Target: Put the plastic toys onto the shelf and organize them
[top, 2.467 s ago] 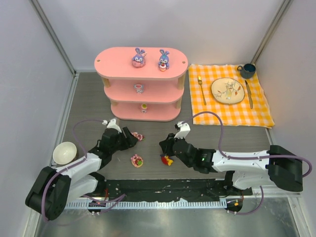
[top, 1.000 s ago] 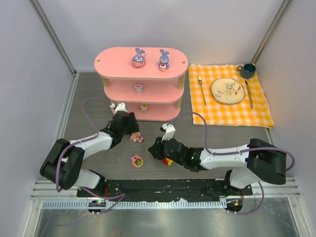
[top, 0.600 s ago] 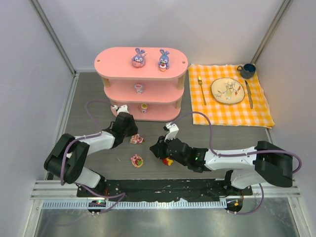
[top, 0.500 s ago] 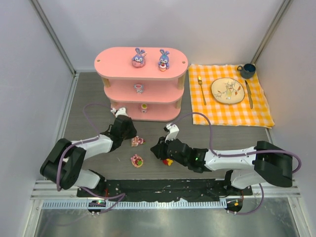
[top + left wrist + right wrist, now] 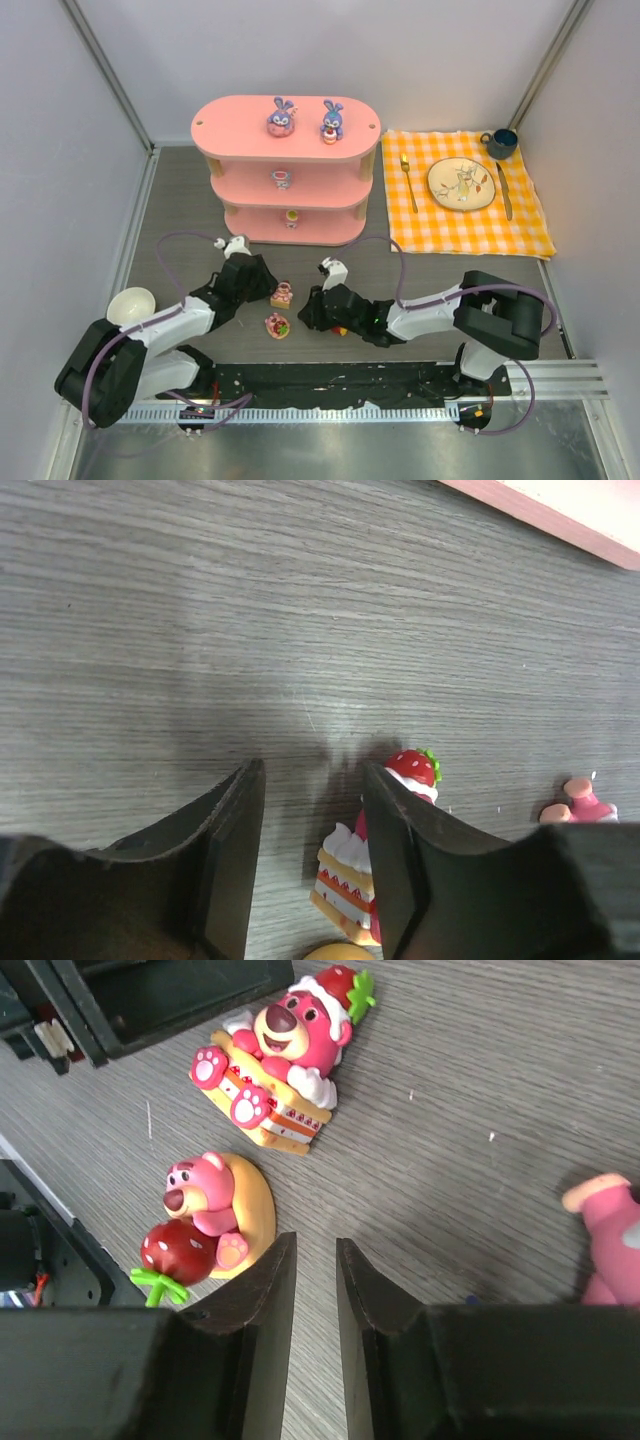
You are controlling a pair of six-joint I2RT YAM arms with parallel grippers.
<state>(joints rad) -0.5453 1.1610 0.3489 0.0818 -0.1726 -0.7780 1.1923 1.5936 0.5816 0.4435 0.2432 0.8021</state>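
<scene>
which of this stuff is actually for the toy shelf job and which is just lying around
For the job: shelf, left bunny, right bunny, middle-tier toy, bottom-tier toy, cake bear, strawberry bear, red-yellow toy.

Just lying about: bowl, checked cloth, plate, fork, knife, mug.

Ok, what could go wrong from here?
1. The cake bear sits outside the open left jaws, beside one finger; closing now would miss or topple it.
2. The right jaws are close by; the two could collide.
3. The right jaws look too narrow for the round bear.
</scene>
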